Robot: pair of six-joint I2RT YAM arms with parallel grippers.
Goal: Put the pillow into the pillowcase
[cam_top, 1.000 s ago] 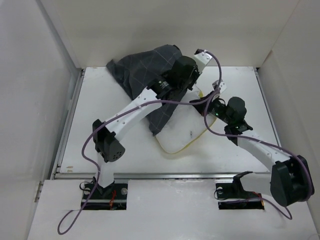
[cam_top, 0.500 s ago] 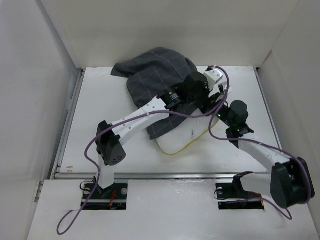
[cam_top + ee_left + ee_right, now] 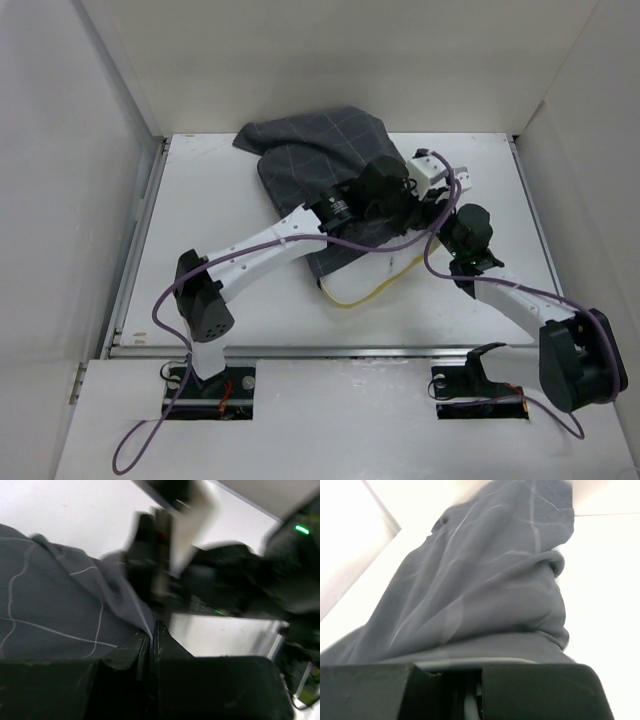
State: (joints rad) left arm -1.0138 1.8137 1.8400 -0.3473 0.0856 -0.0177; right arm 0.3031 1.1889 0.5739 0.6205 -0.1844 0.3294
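A moment ago a big white part of the pillow (image 3: 352,286) was poking out of the pillowcase (image 3: 320,150), and the dark cloth was bunched up high at the back of the counter (image 3: 200,200). Now the cloth has slid down and over to the right, and it lies flatter. Only a small white corner of the pillow, with its yellow band (image 3: 348,304), peeks out at the near edge of the cloth. The rest of the pillow is hidden under or inside the dark cloth, and from above I cannot tell which. The left hand (image 3: 151,630) has moved to the right with the cloth. Its fingers are pressed tight together and they pinch a thin edge of the pillowcase. The right hand (image 3: 467,697) sits very close to the left one, at the right side of the pillow. Its fingers are nearly together, and the grey cloth runs right down onto them, so it looks like it is pinching a fold of the pillowcase too. I think this means the job is going well: the two hands are pulling the sack over the pillow, and most of it is covered. The last corner is not yet in, so the job is not done.
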